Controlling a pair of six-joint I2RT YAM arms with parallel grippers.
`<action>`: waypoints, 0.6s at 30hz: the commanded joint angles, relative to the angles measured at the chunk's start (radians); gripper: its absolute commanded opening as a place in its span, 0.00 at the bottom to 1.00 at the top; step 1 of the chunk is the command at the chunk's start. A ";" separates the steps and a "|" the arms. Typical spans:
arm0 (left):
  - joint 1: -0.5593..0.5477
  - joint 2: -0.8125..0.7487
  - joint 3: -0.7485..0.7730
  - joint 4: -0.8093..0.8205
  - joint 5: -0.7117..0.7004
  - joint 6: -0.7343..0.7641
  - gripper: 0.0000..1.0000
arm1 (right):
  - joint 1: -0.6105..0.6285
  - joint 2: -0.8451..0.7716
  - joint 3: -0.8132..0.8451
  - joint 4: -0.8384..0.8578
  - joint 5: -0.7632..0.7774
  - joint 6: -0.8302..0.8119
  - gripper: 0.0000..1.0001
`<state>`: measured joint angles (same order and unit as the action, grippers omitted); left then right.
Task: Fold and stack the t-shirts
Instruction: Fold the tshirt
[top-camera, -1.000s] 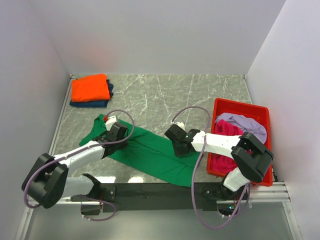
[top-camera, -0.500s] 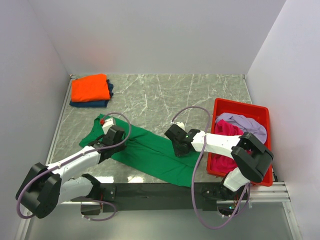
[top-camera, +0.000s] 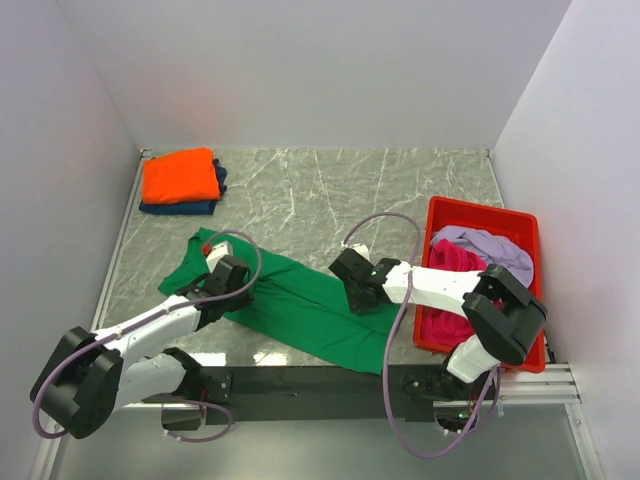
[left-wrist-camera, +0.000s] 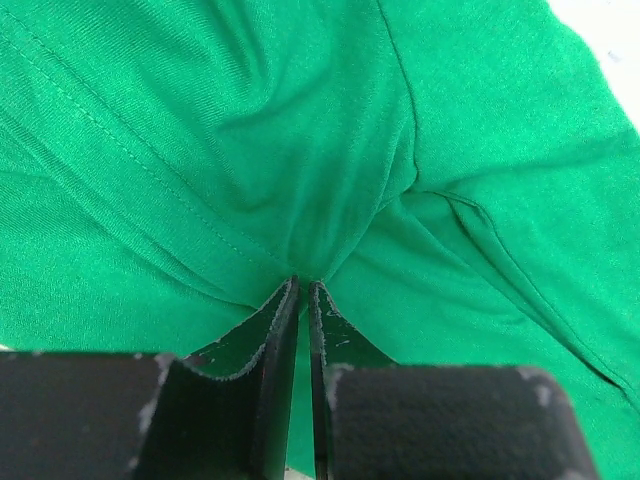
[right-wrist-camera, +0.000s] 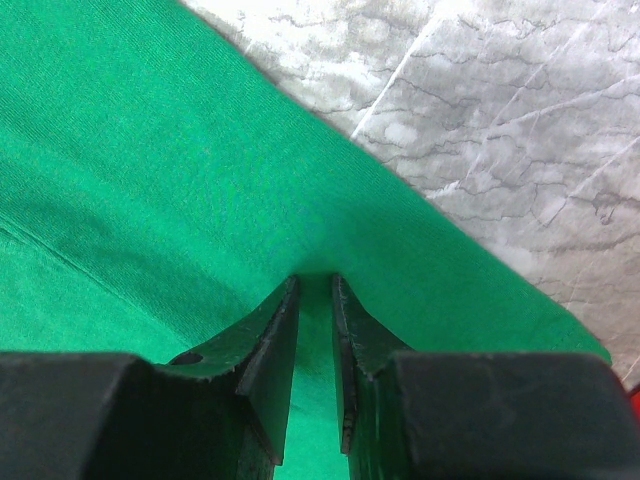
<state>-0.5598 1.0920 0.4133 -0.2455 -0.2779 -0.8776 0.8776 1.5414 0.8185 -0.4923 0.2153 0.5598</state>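
Green, soft and limp. Pinching the shirt (top-camera: 300, 305) at one place: a puckered fold nipped in the near-closed left gripper (left-wrist-camera: 303, 286), smooth cloth lying unpinched under the narrow right gripper (right-wrist-camera: 315, 281). Lying spread below and ahead of both tips. Likely light, saggy, no stiffness; best taken at hems, kept taut between grips.

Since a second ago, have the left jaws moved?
Yes. The left jaws, pinching the green shirt, slid slightly toward the near edge, away from the orange shirt.

Grey white-veined table (top-camera: 350, 190); green t-shirt (top-camera: 300, 310); orange t-shirt (top-camera: 180, 175); navy t-shirt (top-camera: 185, 208); magenta t-shirt (top-camera: 452, 258); lilac t-shirt (top-camera: 490, 245); red bin (top-camera: 480, 207)
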 joint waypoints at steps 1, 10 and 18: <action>-0.005 0.003 0.028 0.000 0.016 0.014 0.16 | 0.008 -0.001 -0.024 0.015 0.009 0.011 0.27; 0.162 0.012 0.251 -0.049 -0.067 0.156 0.45 | 0.008 -0.017 -0.044 0.021 0.009 0.017 0.27; 0.363 0.236 0.341 0.092 -0.141 0.204 0.34 | 0.009 -0.021 -0.050 0.026 0.006 0.014 0.27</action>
<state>-0.2260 1.2575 0.7055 -0.2127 -0.3695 -0.7177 0.8776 1.5242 0.7952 -0.4671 0.2157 0.5640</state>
